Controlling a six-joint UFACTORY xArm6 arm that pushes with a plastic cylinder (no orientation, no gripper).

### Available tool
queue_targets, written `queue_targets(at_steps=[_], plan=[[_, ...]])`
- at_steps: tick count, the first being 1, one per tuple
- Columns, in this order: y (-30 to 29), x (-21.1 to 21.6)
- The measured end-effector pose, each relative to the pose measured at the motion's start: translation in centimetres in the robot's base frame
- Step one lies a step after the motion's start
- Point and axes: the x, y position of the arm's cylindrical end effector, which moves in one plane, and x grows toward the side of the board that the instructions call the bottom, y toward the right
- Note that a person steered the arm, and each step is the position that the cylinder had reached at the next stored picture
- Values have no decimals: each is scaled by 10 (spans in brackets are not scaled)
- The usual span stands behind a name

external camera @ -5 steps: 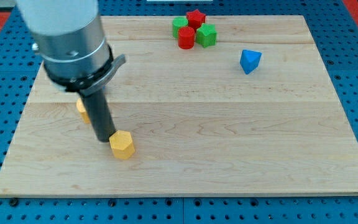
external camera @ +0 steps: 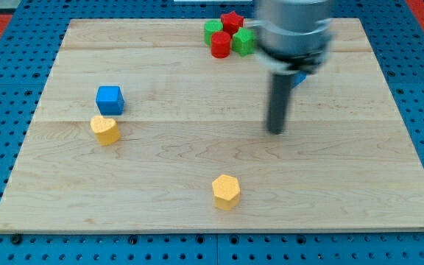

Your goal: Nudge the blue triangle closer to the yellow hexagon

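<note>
In the upper right of the frame, the blue triangle (external camera: 298,76) is mostly hidden behind the arm; only a small blue edge is seen. No fingers are there to open or close, only a rod. My tip (external camera: 275,132) is still moving low over the board, well short of the triangle, and they do not touch. The yellow hexagon (external camera: 226,191) is found low in the middle, well apart from it. The triangle is judged to be small, hard and light, so it should slide when pushed on its far upper-right side. The wooden board (external camera: 197,147) looks smooth and flat, with much room between. A blue cube (external camera: 110,99) and a yellow heart (external camera: 105,129) are seen at the left.
</note>
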Motion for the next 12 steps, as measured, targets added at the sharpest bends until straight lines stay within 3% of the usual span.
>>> queue_targets(at_steps=[1,2,4,6,7,8,10,12], plan=[[88,-77],[59,-120],[-42,-72],[-39,-103],[-76,-83],[-78,-31],[-56,-52],[-91,-84]])
